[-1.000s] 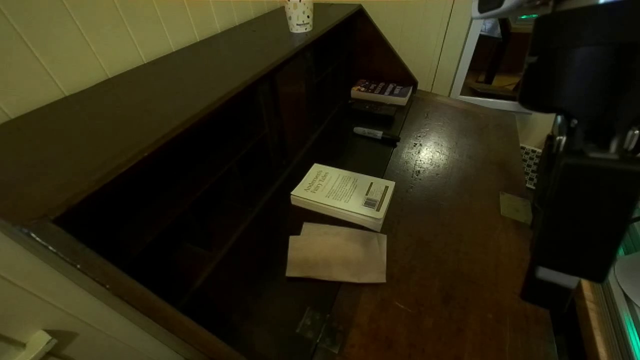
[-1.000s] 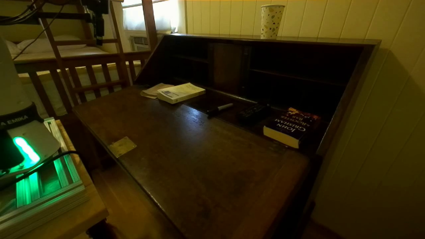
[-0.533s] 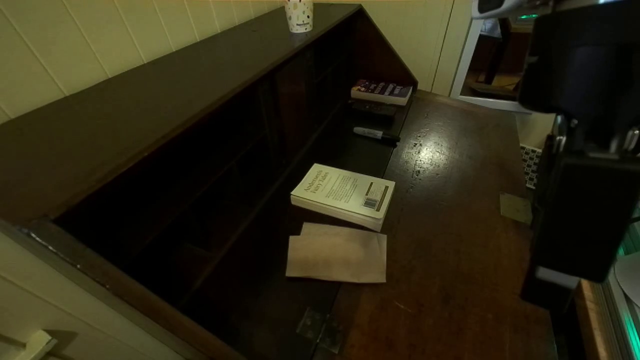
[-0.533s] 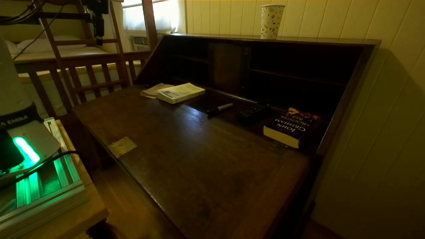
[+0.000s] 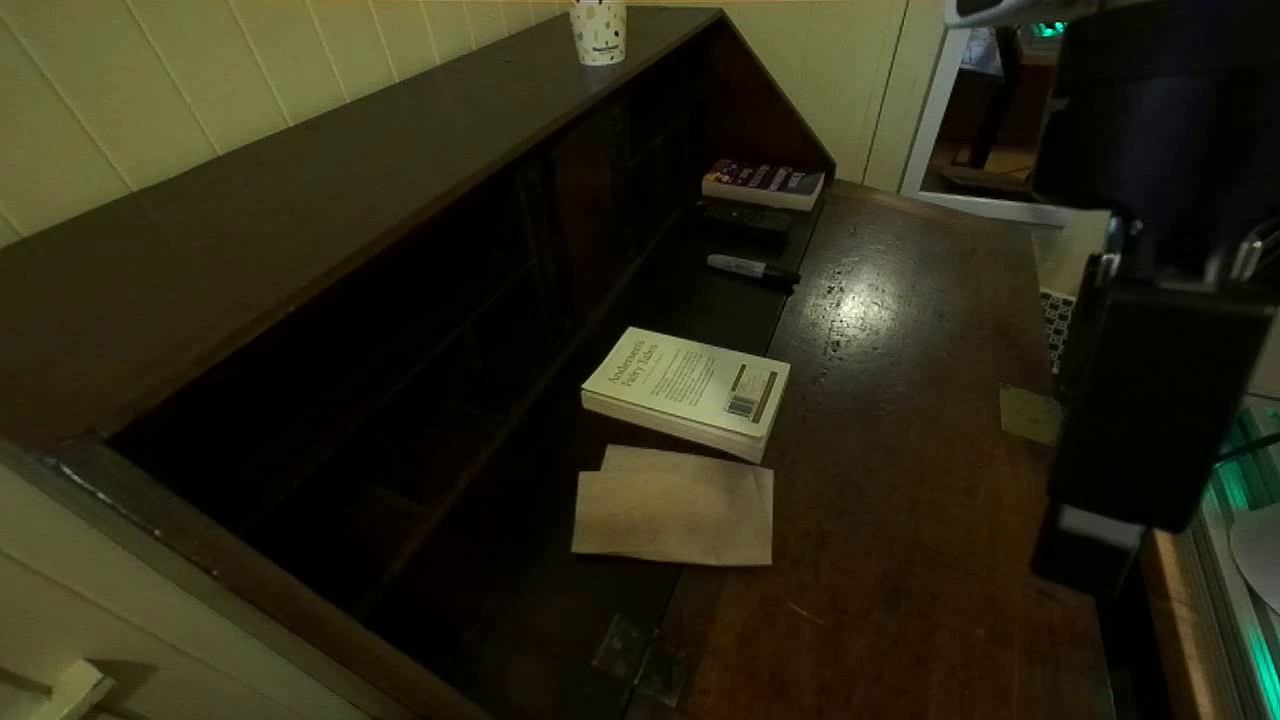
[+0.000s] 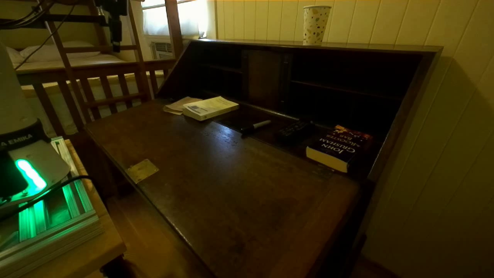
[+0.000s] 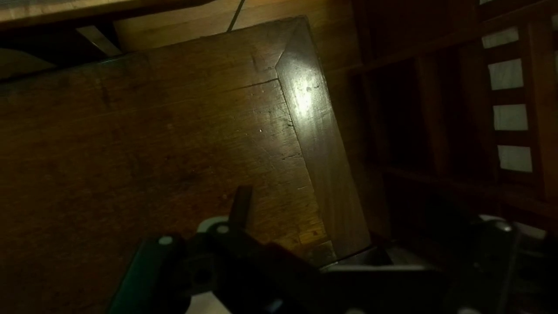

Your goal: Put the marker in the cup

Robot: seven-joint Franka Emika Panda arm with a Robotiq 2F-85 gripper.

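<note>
Access: broad approach over the desk (image 5: 900, 420); obstructions grouped at the rear.
The gripper (image 5: 1088, 562) hangs high on the desk's front side, open wood between it and the row of items. Front access to the marker (image 5: 752, 268) stands free: white book (image 5: 685, 388) on one flank, black remote-like object (image 5: 745, 222) nearer on the other, dark book (image 5: 763, 184) just past it. Brown paper (image 5: 675, 510) lies just beside the white book. The hutch (image 6: 266, 75) rises behind the row. On its top ledge (image 5: 350, 190) the cup (image 6: 316, 25) stands upright near the front edge, wall (image 6: 359, 23) behind, open air above and at both sides.
</note>
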